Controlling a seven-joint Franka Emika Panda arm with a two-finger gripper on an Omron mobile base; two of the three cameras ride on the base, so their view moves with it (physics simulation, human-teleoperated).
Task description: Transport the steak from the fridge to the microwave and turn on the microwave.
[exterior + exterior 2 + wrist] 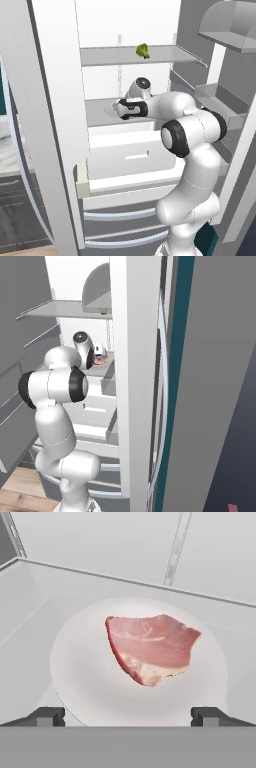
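The steak (150,647) lies on a white plate (85,662) on a middle shelf (25,637) of the fridge (55,125), untouched. The hand (127,714) hovers just short of it, jaws spread wide and holding nothing, so this looks like the reach-in for the pickup. Next it likely must close in until the fingers straddle the meat or plate rim, then close.

The steak (151,647) lies on a plate (80,672) on a fridge (55,100) shelf (25,642).

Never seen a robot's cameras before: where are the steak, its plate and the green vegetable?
steak (152,647), hand view, middle of the meat.
plate (80,667), hand view, bare left part.
green vegetable (143,50), left base view, its leafy middle.
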